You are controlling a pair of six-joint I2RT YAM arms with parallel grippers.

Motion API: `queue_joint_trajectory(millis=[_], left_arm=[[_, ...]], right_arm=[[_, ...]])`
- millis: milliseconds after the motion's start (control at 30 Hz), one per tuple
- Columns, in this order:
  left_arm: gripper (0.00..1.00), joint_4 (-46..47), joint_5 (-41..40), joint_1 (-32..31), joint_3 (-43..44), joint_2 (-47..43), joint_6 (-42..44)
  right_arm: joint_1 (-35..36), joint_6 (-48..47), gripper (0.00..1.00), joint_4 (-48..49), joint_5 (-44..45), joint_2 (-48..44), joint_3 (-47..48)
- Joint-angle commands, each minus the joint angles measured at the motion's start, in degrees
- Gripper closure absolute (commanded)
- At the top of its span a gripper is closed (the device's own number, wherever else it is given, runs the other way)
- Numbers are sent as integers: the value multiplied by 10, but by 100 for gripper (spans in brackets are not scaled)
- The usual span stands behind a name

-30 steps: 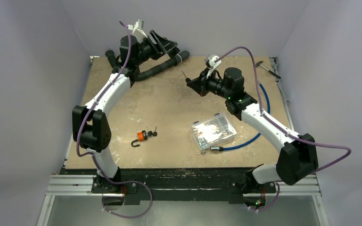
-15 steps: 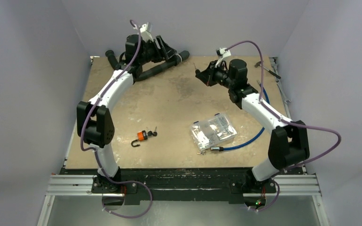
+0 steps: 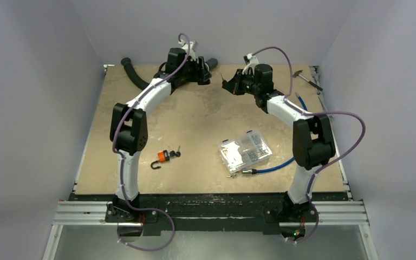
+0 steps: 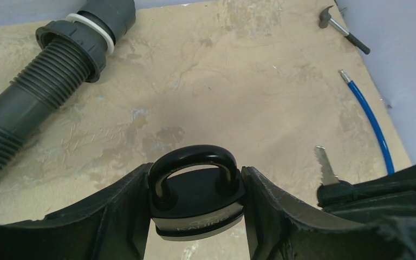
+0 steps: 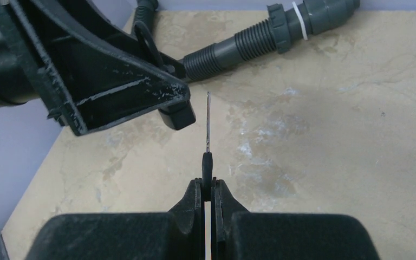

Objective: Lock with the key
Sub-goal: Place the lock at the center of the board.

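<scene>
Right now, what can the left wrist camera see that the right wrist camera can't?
Only the left wrist view shows the black padlock face-on, held in the left gripper, plus a hammer and a blue cable near the wall. Only the right wrist view shows the right gripper pinching the head of the key, its blade edge-on and aimed near the left gripper. Both views show the key, the grey ribbed pipe and the table.
</scene>
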Motion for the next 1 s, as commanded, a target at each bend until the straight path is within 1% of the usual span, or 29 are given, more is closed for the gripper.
queue_joint_trajectory(millis=[0, 333, 533, 767, 900, 967], left_arm=[[100, 33, -15, -14, 75, 26, 36], [100, 50, -31, -21, 143, 138, 23], [100, 58, -50, -25, 177, 189, 33], [100, 53, -65, -25, 220, 235, 42], [100, 51, -81, -25, 230, 253, 46], [95, 50, -84, -26, 234, 258, 47]], right_arm=[[-11, 25, 100, 35, -4, 43, 54], [-21, 44, 100, 57, -6, 167, 142], [-26, 50, 100, 64, -10, 227, 185], [-30, 63, 100, 76, -12, 273, 209], [-30, 72, 100, 84, -13, 288, 213], [-30, 75, 100, 85, -12, 295, 217]])
